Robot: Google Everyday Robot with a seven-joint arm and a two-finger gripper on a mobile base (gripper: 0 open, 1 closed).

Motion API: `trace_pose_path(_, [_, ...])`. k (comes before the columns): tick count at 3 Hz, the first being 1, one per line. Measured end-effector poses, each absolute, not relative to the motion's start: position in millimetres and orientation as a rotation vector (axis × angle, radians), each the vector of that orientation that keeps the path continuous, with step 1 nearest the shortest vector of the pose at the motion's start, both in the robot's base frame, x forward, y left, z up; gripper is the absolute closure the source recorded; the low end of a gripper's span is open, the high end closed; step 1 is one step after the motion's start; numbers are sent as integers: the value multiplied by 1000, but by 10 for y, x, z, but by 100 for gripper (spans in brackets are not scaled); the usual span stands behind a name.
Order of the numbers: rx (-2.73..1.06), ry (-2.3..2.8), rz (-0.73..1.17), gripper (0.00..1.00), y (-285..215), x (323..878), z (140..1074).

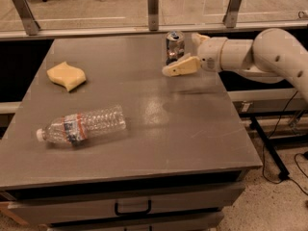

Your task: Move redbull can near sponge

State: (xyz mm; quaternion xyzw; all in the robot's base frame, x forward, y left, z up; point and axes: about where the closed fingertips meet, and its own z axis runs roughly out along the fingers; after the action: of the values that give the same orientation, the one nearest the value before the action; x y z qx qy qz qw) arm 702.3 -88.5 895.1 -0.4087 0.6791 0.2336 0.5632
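Note:
The redbull can (174, 44) stands upright near the far edge of the grey table (144, 143), right of centre. My gripper (181, 54) reaches in from the right at the can's height. It is open. The near finger (180, 66) crosses in front of the can's lower part, and the far finger (198, 37) shows just to the can's right. I cannot tell whether either touches the can. The pale yellow sponge (66, 75) lies flat at the table's left side, far from the can.
A clear plastic water bottle (82, 125) lies on its side at the front left of the table. A railing with metal posts (153, 3) runs along the far edge. The table's right edge drops off under my arm (269, 54). A drawer handle (133, 208) sits below the front edge.

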Motion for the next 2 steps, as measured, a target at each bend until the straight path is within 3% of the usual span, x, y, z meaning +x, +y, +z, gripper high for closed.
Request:
trace_pose_path(1, [-968,1569,580,16,-620,7208,8885])
trace_pose_path(2, [-957,1566,598,39,-497,7307,8808])
